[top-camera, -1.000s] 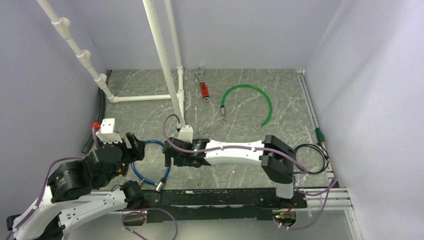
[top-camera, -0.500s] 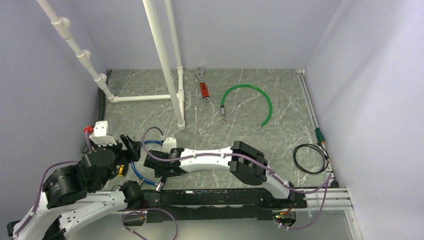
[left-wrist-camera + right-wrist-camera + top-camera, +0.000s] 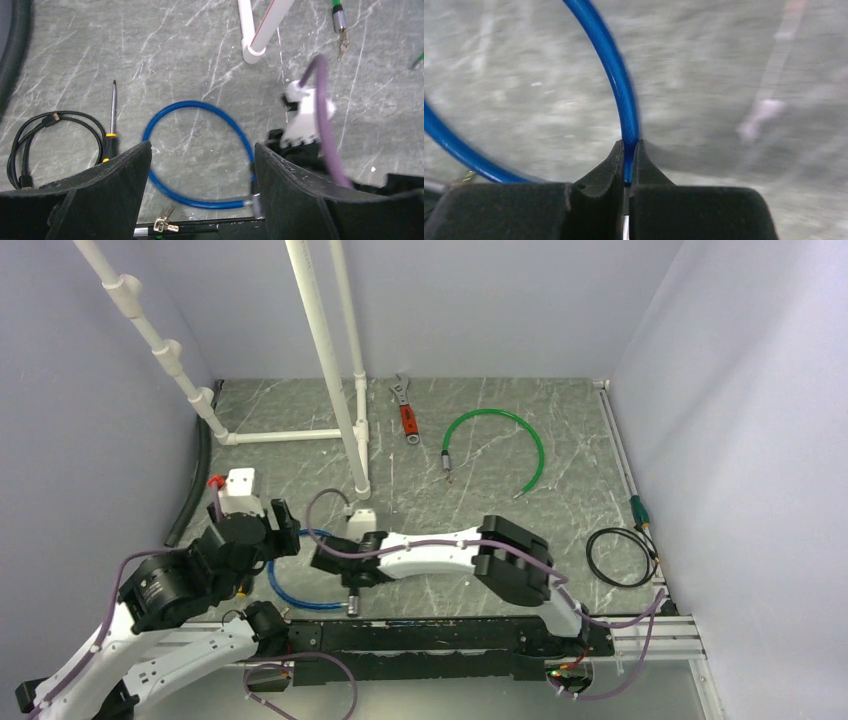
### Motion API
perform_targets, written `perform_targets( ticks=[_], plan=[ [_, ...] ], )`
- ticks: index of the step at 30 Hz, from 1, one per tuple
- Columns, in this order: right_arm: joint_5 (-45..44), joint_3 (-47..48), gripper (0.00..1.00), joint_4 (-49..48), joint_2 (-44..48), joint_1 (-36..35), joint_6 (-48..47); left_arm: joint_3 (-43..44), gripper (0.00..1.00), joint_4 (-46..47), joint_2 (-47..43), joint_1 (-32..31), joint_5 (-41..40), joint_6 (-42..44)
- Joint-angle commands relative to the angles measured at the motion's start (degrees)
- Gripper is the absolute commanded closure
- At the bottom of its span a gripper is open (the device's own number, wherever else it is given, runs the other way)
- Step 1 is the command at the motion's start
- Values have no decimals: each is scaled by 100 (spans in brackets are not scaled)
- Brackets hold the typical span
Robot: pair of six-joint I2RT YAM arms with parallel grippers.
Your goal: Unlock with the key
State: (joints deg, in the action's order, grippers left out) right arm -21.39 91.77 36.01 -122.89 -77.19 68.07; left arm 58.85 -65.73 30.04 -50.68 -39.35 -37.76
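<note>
Right pincer [image 3: 628,150] low, clamping blue cable [image 3: 620,95]

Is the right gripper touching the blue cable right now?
Touching. The right wrist view shows the right gripper shut on the blue cable, with the cable pinched between both fingertips and no gap on either side.

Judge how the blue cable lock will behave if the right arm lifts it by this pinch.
Probably springy rather than floppy: the blue cable lock lies in a smooth open loop. Its glossy coating may slip between the right gripper's fingers. The metal end would likely hang lowest.
</note>
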Motion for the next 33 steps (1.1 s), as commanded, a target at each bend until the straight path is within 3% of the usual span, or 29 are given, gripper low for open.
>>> perform_targets(
  ticks=[1,11,13,14,17,19,25,29,33],
  plan=[
    [-791,-1155,100,332,877,420,-32,33,20,316,304,31,361,276],
    [-1894,-3425,100,91,2914,1166,-945,32,20,375,655,31,526,396],
    [-1832,-3790,100,-217,3305,1346,-1524,22,20,390,644,31,498,402],
    [-1747,-3943,93,-345,3475,1415,-1718,26,20,376,639,34,454,385],
    [-1429,-4007,47,-674,3946,1431,-2222,47,20,415,563,39,489,444],
    [-1144,-3929,36,-940,4128,1390,-2418,85,22,486,428,40,470,464],
    [571,-3574,32,-2513,3912,1066,-2602,682,22,391,189,38,225,547],
    [1931,-3067,34,-3653,2998,912,-2381,1366,23,272,280,40,369,695],
    [2822,-1972,44,-4138,1937,693,-2315,2086,22,131,452,37,582,895]
  ],
)
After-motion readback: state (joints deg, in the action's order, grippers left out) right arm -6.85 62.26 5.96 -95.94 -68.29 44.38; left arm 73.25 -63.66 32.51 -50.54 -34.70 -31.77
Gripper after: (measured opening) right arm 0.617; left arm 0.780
